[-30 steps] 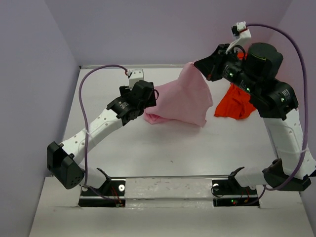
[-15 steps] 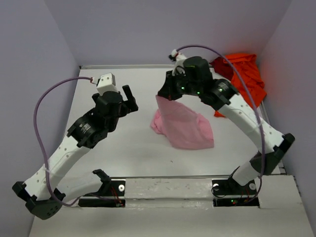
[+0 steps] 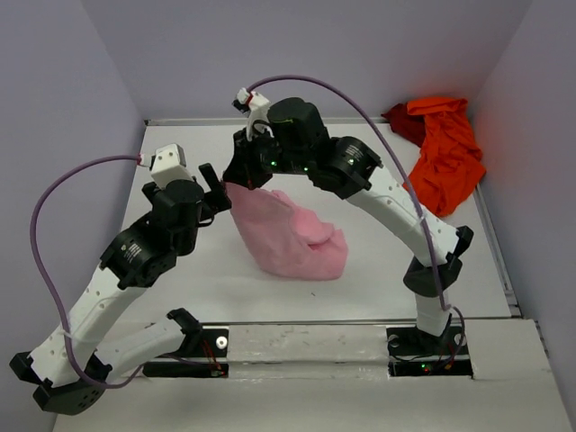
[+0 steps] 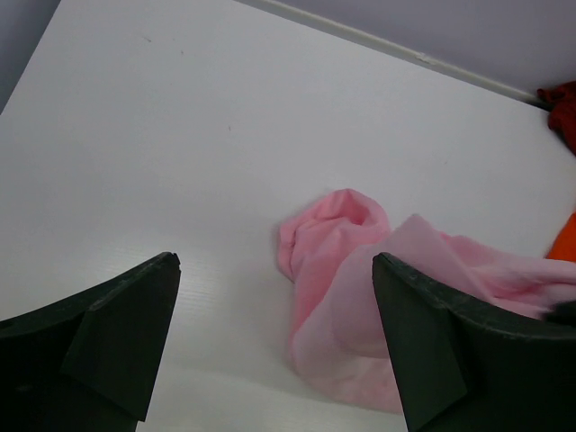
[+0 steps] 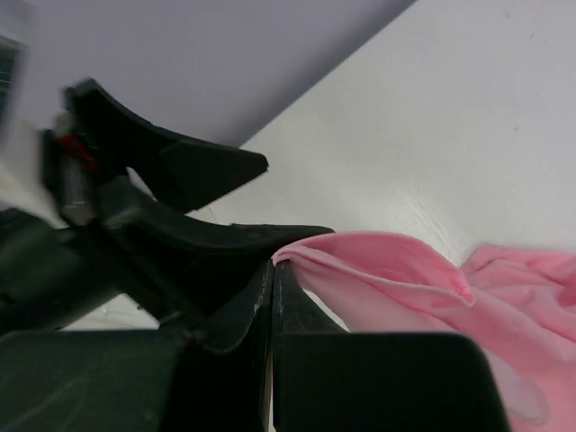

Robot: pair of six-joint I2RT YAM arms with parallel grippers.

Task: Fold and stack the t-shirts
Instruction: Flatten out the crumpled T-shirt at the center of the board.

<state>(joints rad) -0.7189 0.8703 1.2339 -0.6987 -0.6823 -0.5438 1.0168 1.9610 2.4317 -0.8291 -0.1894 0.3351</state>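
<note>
While the right gripper point(image 5: 272, 270) has its jaws pinched tight on one top corner of the light pink t-shirt point(image 3: 288, 238), that corner is held up above the table point(image 3: 360, 297). The rest of the cloth hangs down in a loose cone and bunches on the table near the middle. Just to the left of the raised corner is the left gripper point(image 4: 274, 261), its jaws spread wide with nothing between them. Well apart, at the far right corner, the orange-red t-shirt point(image 3: 445, 157) lies crumpled. The dark red t-shirt point(image 3: 400, 117) touches its left edge.
</note>
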